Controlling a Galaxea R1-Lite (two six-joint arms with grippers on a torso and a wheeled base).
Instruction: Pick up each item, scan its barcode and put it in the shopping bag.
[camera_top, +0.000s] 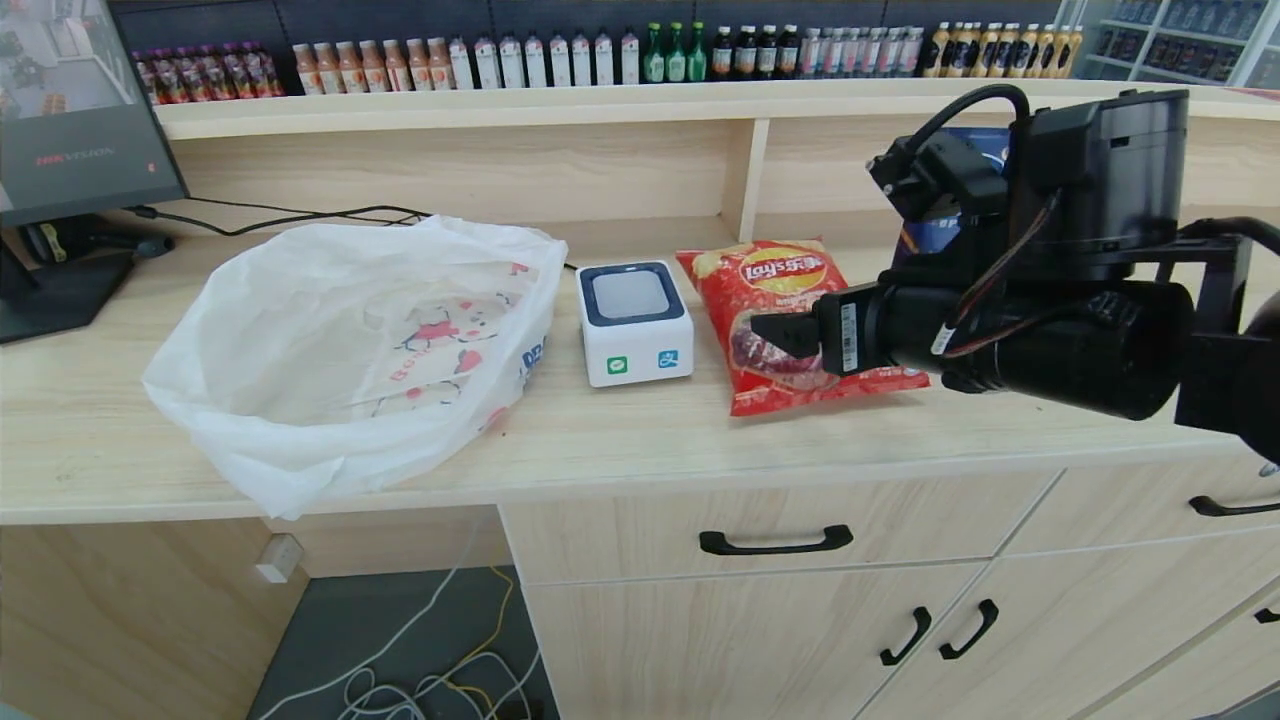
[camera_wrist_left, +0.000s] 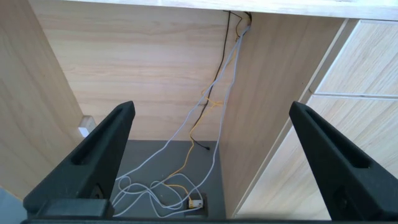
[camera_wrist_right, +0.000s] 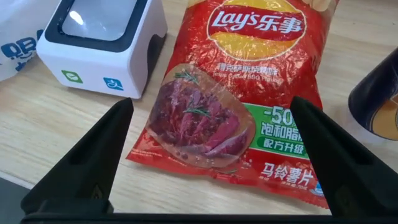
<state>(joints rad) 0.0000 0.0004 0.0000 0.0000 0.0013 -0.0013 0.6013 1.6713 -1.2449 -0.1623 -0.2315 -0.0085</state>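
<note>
The chips bag (camera_top: 790, 320) lies flat on the table (camera_top: 100, 420), just beside the scanner (camera_top: 634, 322), which stands between it and the open shopping bag (camera_top: 350, 350); the right arm's jaws stand wide apart above the lower half of the chips bag, with nothing between them. The left arm's jaws are also apart and empty, low before the open space under the table, where loose cables (camera_wrist_left: 186, 180) lie.

I think the main risk is the grasp itself; the chips bag is smooth and puffed, so the jaws may slide off the foil, or pinch only a fold and drop it on the way to the scanner. A dark blue package (camera_wrist_right: 376, 99) stands near one jaw (on the side away from the scanner); a wide descent could knock it. The barcode I cannot see; if it is underneath, the scan may fail unless the chips bag is turned.
</note>
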